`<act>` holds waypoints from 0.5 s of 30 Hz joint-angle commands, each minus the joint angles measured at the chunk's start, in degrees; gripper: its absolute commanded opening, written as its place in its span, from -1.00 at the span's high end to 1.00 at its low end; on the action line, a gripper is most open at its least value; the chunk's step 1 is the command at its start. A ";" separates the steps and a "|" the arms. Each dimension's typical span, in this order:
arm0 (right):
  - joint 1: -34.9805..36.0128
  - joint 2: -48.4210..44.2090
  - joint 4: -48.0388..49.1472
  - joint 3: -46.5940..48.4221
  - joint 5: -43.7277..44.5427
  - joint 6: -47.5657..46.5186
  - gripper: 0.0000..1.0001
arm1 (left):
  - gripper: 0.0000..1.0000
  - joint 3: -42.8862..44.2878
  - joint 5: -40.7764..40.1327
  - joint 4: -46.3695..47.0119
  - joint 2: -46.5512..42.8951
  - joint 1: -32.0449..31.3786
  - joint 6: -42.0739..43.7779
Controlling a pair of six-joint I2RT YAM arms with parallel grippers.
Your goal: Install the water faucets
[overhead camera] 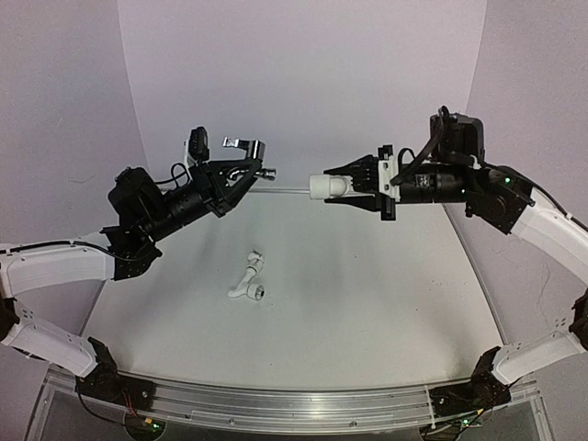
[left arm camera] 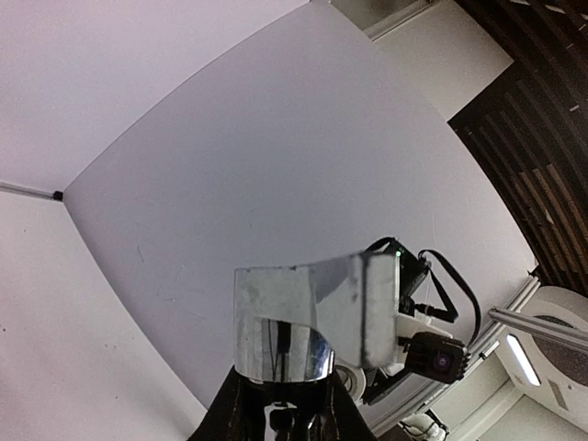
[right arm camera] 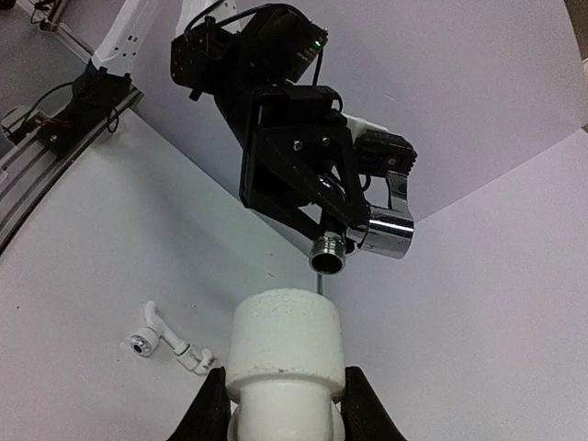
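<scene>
Your left claw [overhead camera: 250, 174] clamps the small shiny chrome tap [overhead camera: 250, 150], right claw [overhead camera: 333, 186] the short white plastic elbow [right arm camera: 280, 367], aloft and apart over the table's [overhead camera: 367, 294] far edge. Square your stem [right arm camera: 328, 254] to the socket [right arm camera: 285, 312] first.

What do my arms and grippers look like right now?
The left arm and right arm match: white lower links, black motor housings toward the wrist. The left gripper and right gripper are black, angular, two-fingered. Black cables loop by the wrists; a green light glows on the right arm.
</scene>
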 commanded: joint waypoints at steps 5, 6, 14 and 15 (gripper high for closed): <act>3.57 -1.64 22.41 -6.16 9.46 -3.50 1.00 | 0.99 0.72 -0.11 13.24 -0.25 -1.33 -3.03; 4.06 -1.50 23.32 -6.47 9.88 -4.11 1.00 | 0.99 0.78 -0.01 13.37 -0.14 -1.60 -2.93; 7.08 0.10 27.56 -7.07 11.22 -5.33 1.00 | 1.00 0.69 -0.77 12.79 -0.01 -2.94 -1.64; 7.45 0.35 27.64 -7.03 11.18 -5.68 1.00 | 1.00 0.79 -0.81 12.48 0.07 -3.09 -1.48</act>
